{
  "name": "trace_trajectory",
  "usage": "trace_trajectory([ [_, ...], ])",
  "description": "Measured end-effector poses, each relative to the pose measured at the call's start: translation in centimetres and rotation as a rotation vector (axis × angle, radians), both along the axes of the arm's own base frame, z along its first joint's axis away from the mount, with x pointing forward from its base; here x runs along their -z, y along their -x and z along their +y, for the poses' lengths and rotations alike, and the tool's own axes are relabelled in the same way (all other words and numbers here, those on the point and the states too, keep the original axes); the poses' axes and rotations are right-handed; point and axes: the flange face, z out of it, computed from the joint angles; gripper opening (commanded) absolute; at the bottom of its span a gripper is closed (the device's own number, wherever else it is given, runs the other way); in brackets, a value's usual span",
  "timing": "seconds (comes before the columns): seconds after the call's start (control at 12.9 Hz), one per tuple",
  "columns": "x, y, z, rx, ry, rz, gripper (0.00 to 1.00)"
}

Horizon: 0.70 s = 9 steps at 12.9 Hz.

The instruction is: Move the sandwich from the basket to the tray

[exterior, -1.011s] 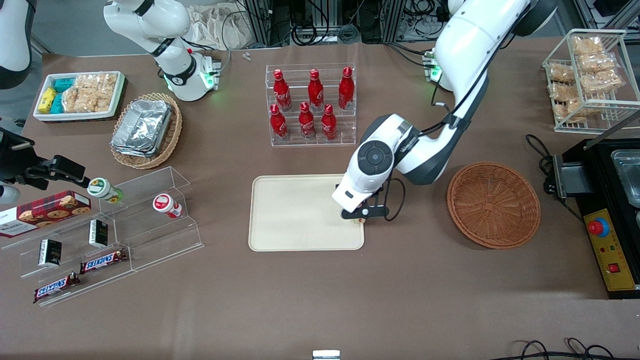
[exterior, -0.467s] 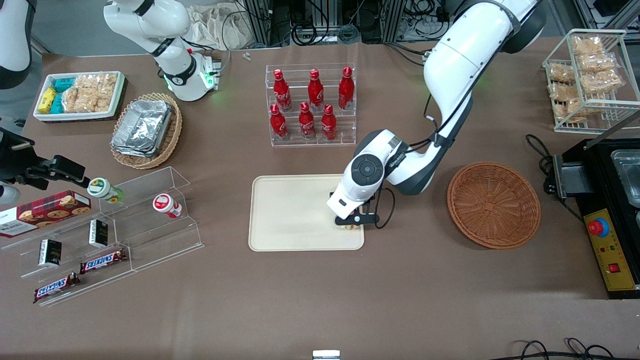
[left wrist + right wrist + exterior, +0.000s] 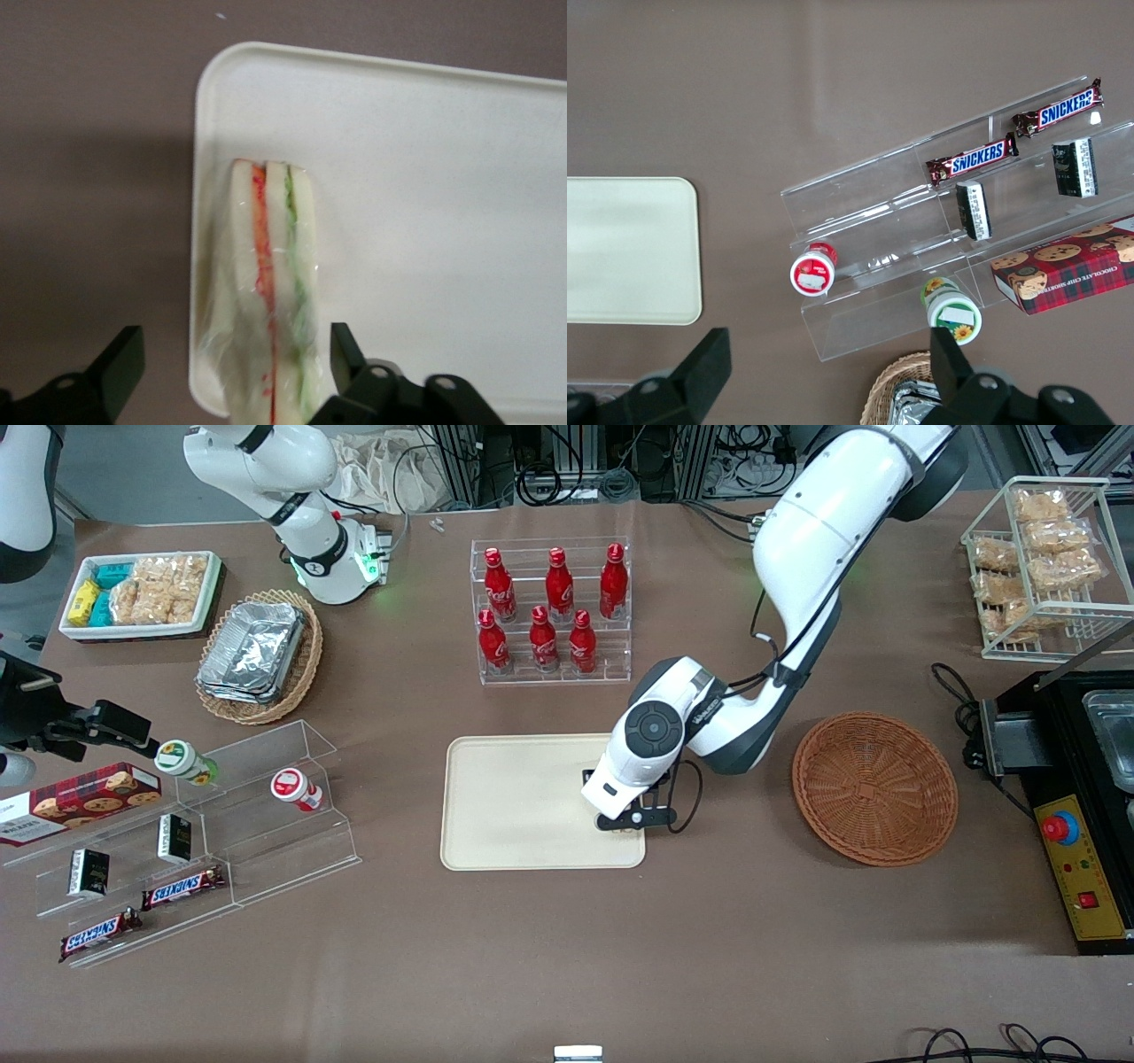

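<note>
Cream tray (image 3: 425,177) bearing clear-wrapped sandwich (image 3: 270,292) along its rim, hard by the corner. Gripper (image 3: 232,372) just above, fingers (image 3: 120,363) spread wide, clear of both flanks. Wicker basket (image 3: 874,786) at three o'clock from the tray, well apart.

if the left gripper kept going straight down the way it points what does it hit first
Most likely the sandwich, which lies on the tray by its rim, between the open fingers of the left gripper. Height above it is unclear; the fingers themselves might reach the tray or the table instead.
</note>
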Motion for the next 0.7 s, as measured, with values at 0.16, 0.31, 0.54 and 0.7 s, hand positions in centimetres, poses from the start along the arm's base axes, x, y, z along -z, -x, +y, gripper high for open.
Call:
trace_trajectory([
  [0.16, -5.9, -0.3, 2.6, -0.018, -0.065, 0.014, 1.0],
  [0.31, -12.0, -1.3, 7.5, 0.013, -0.107, 0.015, 1.0],
  [0.54, -18.5, -3.1, 17.7, 0.111, -0.126, 0.036, 1.0],
  [0.7, -21.1, -4.1, 24.3, 0.191, -0.116, 0.041, 1.0],
])
